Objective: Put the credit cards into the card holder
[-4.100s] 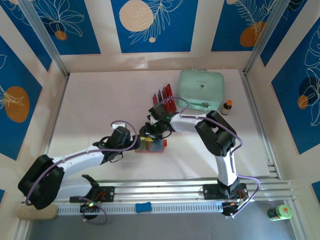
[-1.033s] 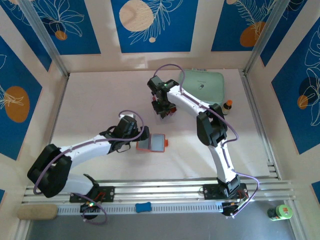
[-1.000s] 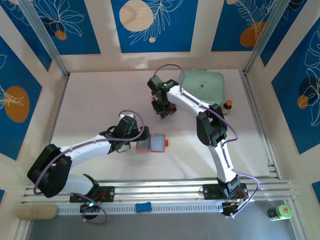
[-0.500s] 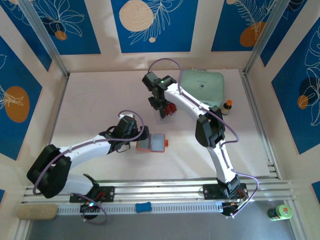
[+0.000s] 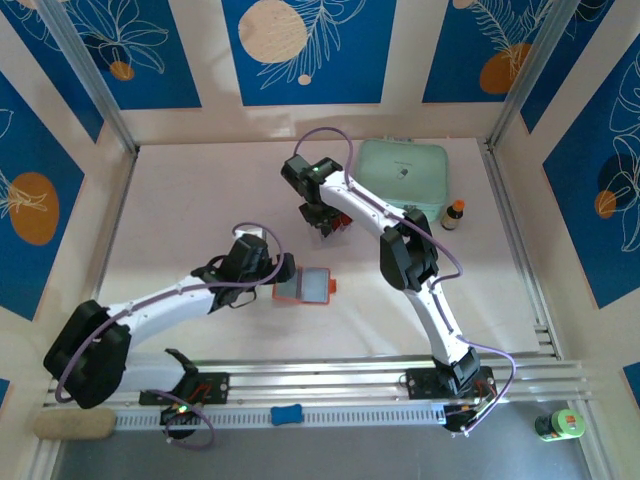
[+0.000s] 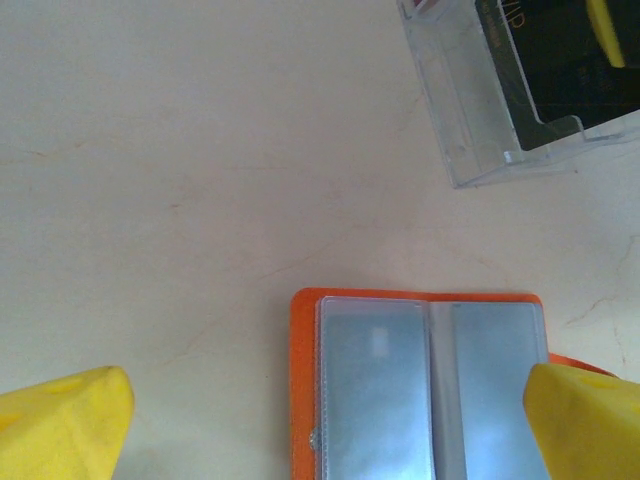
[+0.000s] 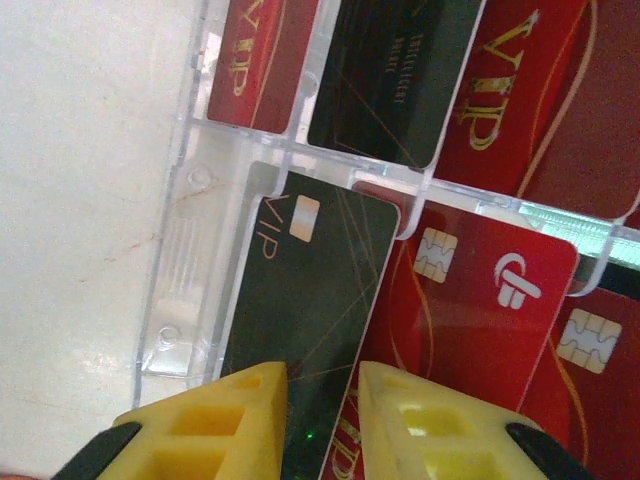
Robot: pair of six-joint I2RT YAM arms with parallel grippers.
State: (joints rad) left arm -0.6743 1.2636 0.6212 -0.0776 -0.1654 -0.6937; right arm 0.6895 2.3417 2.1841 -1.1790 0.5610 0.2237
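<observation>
Right gripper (image 7: 320, 402), on an arm stretched to the far table: fingers narrowly apart over a black VIP card (image 7: 300, 290) in the clear plastic rack (image 7: 185, 300), among red credit cards (image 7: 480, 300). Left gripper (image 6: 320, 420), spread wide, flanks the open orange card holder (image 6: 375, 390) mid-table, grey sleeves up.

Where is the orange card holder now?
From above, the card holder lies open mid-table, just right of the left gripper and nearer the arm bases than the clear rack.
</observation>
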